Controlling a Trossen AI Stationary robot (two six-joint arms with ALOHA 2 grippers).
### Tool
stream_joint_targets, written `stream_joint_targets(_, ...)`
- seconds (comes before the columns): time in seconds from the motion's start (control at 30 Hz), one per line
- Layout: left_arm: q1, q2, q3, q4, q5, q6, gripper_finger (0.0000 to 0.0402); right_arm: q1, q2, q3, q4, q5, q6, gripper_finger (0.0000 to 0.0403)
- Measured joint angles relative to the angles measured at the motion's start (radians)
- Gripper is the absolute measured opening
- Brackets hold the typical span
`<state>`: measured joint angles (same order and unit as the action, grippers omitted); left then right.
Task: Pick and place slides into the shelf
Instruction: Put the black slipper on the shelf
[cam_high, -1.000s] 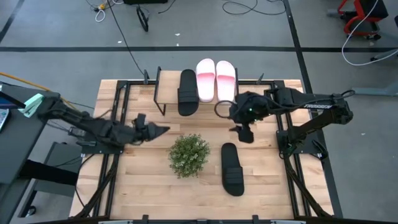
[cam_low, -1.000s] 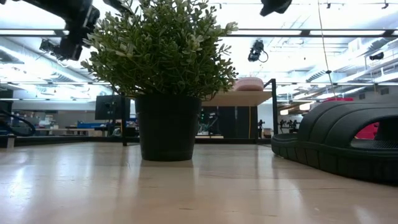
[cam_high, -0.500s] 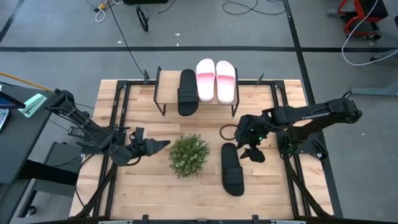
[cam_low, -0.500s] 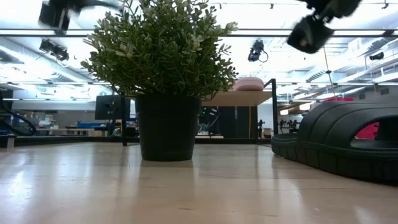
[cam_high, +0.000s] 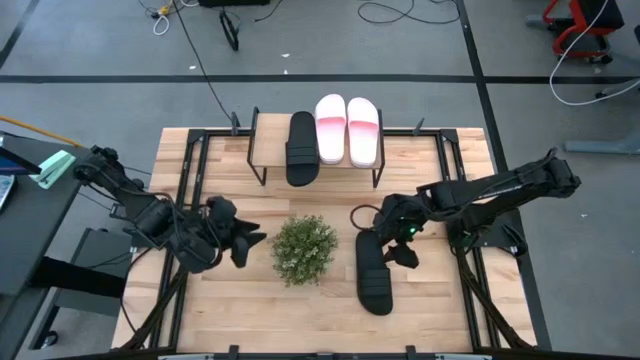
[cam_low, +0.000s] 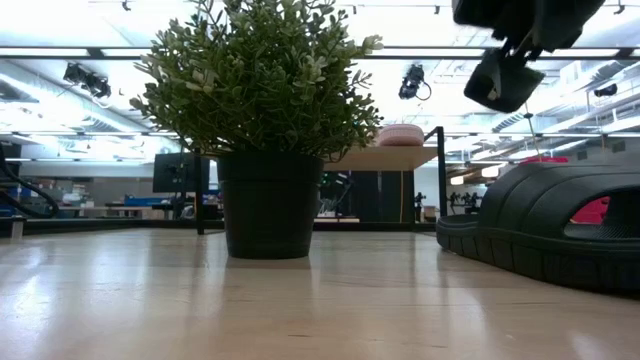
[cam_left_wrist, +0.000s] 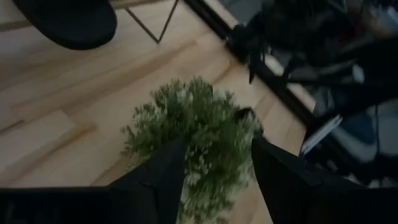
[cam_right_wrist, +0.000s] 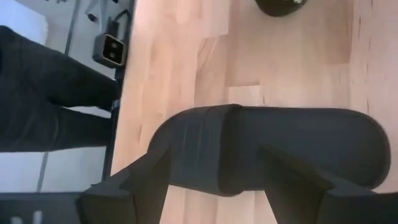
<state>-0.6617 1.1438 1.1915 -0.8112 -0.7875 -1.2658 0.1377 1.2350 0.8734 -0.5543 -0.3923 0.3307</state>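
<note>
A black slide (cam_high: 373, 270) lies on the table, right of a potted plant (cam_high: 303, 249); it also shows in the low view (cam_low: 550, 225) and the right wrist view (cam_right_wrist: 267, 149). My right gripper (cam_high: 393, 248) hangs open above its far end and strap, clear of it in the low view (cam_low: 505, 65). In the right wrist view (cam_right_wrist: 221, 186) its fingers stand either side of the strap. The shelf (cam_high: 372, 158) at the far edge carries another black slide (cam_high: 302, 148) and two pink-and-white slides (cam_high: 347, 129), resting on their soles. My left gripper (cam_high: 248, 243) is open and empty, left of the plant.
The potted plant (cam_low: 265, 130) stands mid-table between the two grippers and fills the space ahead of the left fingers (cam_left_wrist: 199, 130). Black frame rails (cam_high: 190, 200) run along the table's left and right sides. Bare wood lies near the front edge.
My right gripper has gone from beside the shelf toward the table's near edge and down, and now hangs over the black slide on the table. My left gripper has gone toward the near edge and up, staying left of the plant. No slide has moved.
</note>
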Motion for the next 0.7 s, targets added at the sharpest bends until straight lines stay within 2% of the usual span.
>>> stream_joint_targets(0.23, -0.033, 0.004, 0.000, -0.046, 0.049, 0.106, 0.0193, 0.003, 0.142, 0.000, 0.015, -0.051, 0.120, 0.0240)
stream_joint_targets(0.5, -0.111, 0.004, 0.000, -0.155, 0.049, 0.088, 0.0182, 0.033, 0.243, 0.000, 0.044, -0.112, 0.221, 0.0240)
stream_joint_targets(0.7, -0.186, 0.004, 0.000, -0.190, 0.049, 0.051, 0.0183, 0.073, 0.273, 0.000, 0.115, -0.118, 0.285, 0.0240)
